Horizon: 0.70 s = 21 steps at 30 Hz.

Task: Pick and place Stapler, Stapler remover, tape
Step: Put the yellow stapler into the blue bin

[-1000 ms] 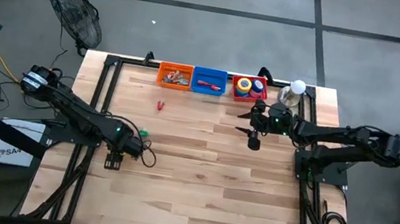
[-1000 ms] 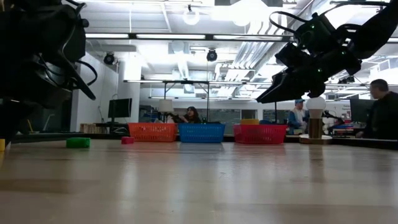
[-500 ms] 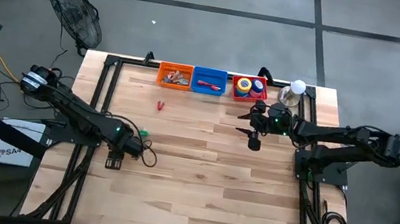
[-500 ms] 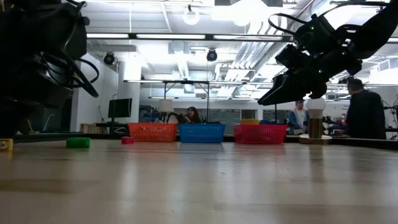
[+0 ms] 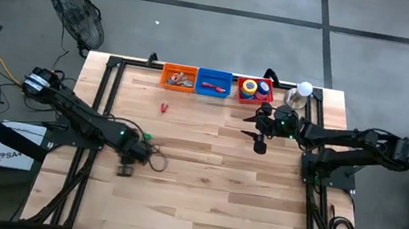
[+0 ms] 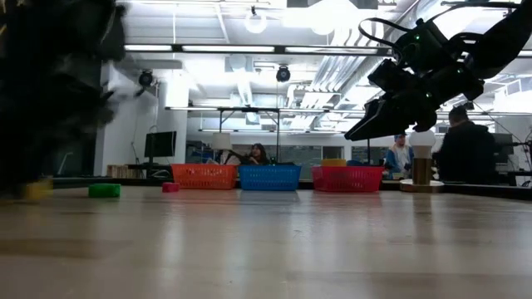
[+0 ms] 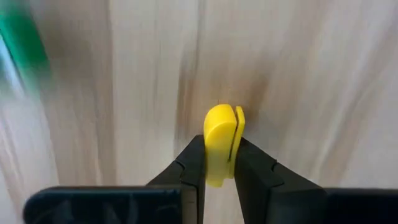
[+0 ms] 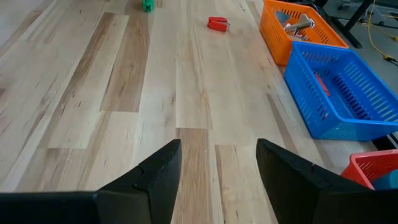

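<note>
My left gripper (image 5: 125,169) stands at the table's left, pointing down, shut on a small yellow item (image 7: 222,134) with a slit down its rounded end. Whether it is a stapler or a stapler remover I cannot tell. In the low view it is a yellow blur (image 6: 37,189) close to the tabletop. My right gripper (image 5: 259,145) hangs open over the far right of the table, with nothing between its fingers (image 8: 155,174). Tape rolls (image 5: 250,86) lie in the red basket (image 5: 266,93). My left gripper pinches the yellow item by its two flat sides (image 7: 219,169) between its two fingers (image 7: 193,163). The fingers come from above, pointing down. The item's rounded end sticks out past the fingertips. Whether it is clear of the table I cannot tell.
An orange basket (image 5: 179,77) and a blue basket (image 5: 213,82) stand beside the red one along the far edge. A white ball on a metal base (image 5: 302,92) stands at the far right. A small red item (image 5: 163,108) and a green one (image 5: 146,135) lie on the wood.
My left gripper has gone a little toward the table's right edge, and the yellow item has gone along with it. My right gripper has kept still.
</note>
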Tool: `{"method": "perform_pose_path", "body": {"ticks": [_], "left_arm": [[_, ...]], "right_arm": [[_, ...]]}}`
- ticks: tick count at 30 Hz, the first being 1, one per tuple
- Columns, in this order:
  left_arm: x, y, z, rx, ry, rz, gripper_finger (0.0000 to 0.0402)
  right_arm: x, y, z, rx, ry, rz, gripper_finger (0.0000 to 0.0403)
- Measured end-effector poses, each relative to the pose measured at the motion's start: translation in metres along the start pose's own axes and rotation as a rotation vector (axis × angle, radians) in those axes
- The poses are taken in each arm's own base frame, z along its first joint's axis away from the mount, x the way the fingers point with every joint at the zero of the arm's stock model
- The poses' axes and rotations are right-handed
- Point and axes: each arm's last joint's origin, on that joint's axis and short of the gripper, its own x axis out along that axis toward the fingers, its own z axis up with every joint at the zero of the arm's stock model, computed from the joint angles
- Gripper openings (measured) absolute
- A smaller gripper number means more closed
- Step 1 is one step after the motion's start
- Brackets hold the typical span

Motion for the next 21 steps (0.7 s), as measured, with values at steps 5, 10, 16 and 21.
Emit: {"method": "perform_pose_path", "body": {"ticks": [5,10,16,21], "left_arm": [[-0.018,-0.005,0.024,-0.002,-0.220,0.117,0.0052],[-0.040,0.004,0.051,-0.030,-0.455,0.316,0.0056],[-0.055,0.041,0.083,-0.083,-0.662,0.424,0.0057],[-0.067,0.086,0.107,-0.059,-0.823,0.421,0.0058]], "right_arm": [[0.000,0.000,0.000,0.019,-0.001,-0.001,0.0199],[0.000,-0.001,0.000,0.022,0.007,-0.024,0.0199],[0.000,-0.002,-0.001,0.042,0.021,-0.077,0.0199],[0.000,-0.003,-0.001,0.054,0.024,-0.098,0.0199]]}}
